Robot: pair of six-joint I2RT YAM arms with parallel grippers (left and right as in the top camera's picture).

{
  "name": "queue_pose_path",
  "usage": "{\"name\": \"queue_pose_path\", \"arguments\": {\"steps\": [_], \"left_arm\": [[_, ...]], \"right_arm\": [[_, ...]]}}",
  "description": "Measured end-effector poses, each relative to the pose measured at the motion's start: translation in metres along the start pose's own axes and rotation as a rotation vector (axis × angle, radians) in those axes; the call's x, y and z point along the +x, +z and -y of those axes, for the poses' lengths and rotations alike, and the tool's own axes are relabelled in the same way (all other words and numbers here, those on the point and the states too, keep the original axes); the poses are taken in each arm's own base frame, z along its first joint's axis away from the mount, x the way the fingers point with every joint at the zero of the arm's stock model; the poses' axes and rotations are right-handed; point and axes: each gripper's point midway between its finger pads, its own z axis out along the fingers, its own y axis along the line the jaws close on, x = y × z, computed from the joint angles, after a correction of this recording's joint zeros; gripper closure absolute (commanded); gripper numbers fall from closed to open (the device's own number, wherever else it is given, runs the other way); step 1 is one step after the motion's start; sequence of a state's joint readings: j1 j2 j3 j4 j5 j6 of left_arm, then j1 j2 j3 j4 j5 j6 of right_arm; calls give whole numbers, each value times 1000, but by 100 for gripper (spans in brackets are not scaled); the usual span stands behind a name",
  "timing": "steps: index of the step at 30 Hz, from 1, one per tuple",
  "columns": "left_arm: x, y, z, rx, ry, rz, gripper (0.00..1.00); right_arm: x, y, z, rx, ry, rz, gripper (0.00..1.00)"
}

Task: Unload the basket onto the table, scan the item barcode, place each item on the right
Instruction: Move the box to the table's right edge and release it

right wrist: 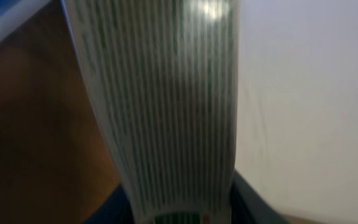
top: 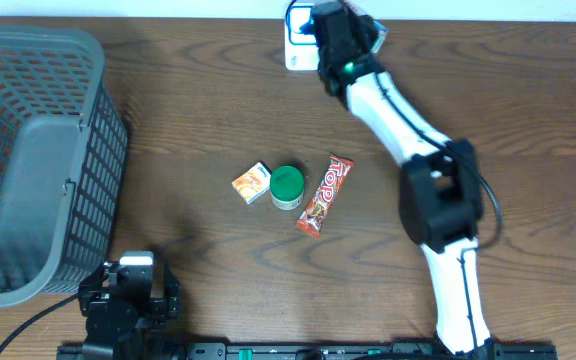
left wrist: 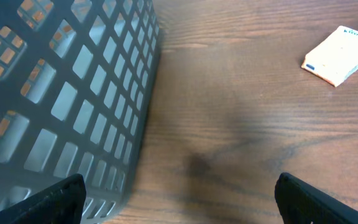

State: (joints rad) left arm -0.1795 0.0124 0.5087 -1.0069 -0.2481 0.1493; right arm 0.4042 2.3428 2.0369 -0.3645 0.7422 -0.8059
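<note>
The right gripper (top: 340, 30) clamped a striped packet (right wrist: 166, 112), with the scanner (top: 295, 45) just beside it. The left gripper (left wrist: 179, 202) stood wide open, a basket (left wrist: 55, 93) at its left.

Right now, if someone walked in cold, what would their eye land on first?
Probably the right arm, stretched to the far edge of the table, its gripper shut on a striped packet at what looks like a white scanner. Next, the big grey basket at the left. Then the small cluster in the middle: an orange box, a green-lidded tub and a Top bar.
</note>
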Motion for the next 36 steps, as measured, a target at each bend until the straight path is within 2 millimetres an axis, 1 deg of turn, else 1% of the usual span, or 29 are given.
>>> {"name": "queue_pose_path", "arguments": {"steps": [1, 2, 3, 4, 5, 6, 7, 8, 9, 11, 13, 16, 17, 18, 19, 20, 22, 23, 24, 25, 27, 28, 30, 31, 32, 34, 35, 36], "left_arm": [[0, 0, 0, 1, 0, 0, 5], [0, 0, 0, 0, 0, 0, 5], [0, 0, 0, 1, 0, 0, 5], [0, 0, 0, 1, 0, 0, 5], [0, 0, 0, 3, 0, -1, 5], [0, 0, 0, 3, 0, -1, 5], [0, 0, 1, 3, 1, -2, 5], [0, 0, 1, 3, 1, -2, 5], [0, 0, 1, 3, 1, -2, 5], [0, 0, 1, 3, 0, -1, 5], [0, 0, 1, 3, 0, -1, 5], [0, 0, 1, 3, 0, -1, 5], [0, 0, 1, 3, 1, -2, 5], [0, 0, 1, 3, 0, -1, 5], [0, 0, 1, 3, 1, -2, 5], [0, 0, 1, 3, 0, -1, 5], [0, 0, 1, 3, 1, -2, 5], [0, 0, 1, 3, 0, -1, 5], [0, 0, 1, 3, 1, -2, 5], [0, 0, 1, 3, 0, -1, 5], [0, 0, 1, 3, 0, -1, 5], [0, 0, 1, 3, 0, 0, 5], [0, 0, 1, 3, 0, -1, 5], [0, 0, 1, 3, 0, -1, 5], [0, 0, 1, 3, 0, -1, 5], [0, 0, 1, 3, 1, -2, 5], [0, 0, 1, 3, 0, -1, 5], [0, 0, 1, 3, 0, -1, 5]], "right_arm": [[10, -11, 12, -29, 38, -21, 77], [28, -27, 29, -62, 101, -62, 78], [39, -35, 43, -78, 147, -80, 79], [55, -42, 55, -95, 199, -114, 81], [91, -50, 77, -117, 308, -190, 82], [124, -51, 88, -140, 383, -268, 82], [174, -52, 91, -175, 449, -406, 82], [193, -48, 94, -176, 486, -456, 81], [215, -46, 94, -191, 519, -514, 80], [271, -43, 84, -251, 594, -668, 78], [300, -37, 80, -282, 671, -725, 76], [353, -25, 72, -308, 794, -815, 74], [378, -21, 66, -311, 839, -856, 72], [396, -18, 62, -308, 869, -885, 68], [419, -14, 55, -304, 914, -917, 64], [445, -11, 46, -300, 961, -953, 62], [485, -7, 31, -286, 1040, -995, 62], [514, -7, 17, -289, 1109, -1024, 62], [521, -7, 13, -294, 1133, -1027, 56], [540, -9, 5, -307, 1200, -1034, 36], [558, -9, -1, -328, 1306, -1013, 7], [562, -9, -1, -342, 1340, -998, 1], [561, -10, 1, -401, 1403, -948, 1], [556, -10, 4, -432, 1420, -923, 1], [548, -11, 14, -459, 1432, -895, 1], [524, -3, 62, -452, 1464, -748, 1], [507, -1, 86, -458, 1479, -657, 1], [499, -1, 94, -464, 1485, -621, 1]]}}
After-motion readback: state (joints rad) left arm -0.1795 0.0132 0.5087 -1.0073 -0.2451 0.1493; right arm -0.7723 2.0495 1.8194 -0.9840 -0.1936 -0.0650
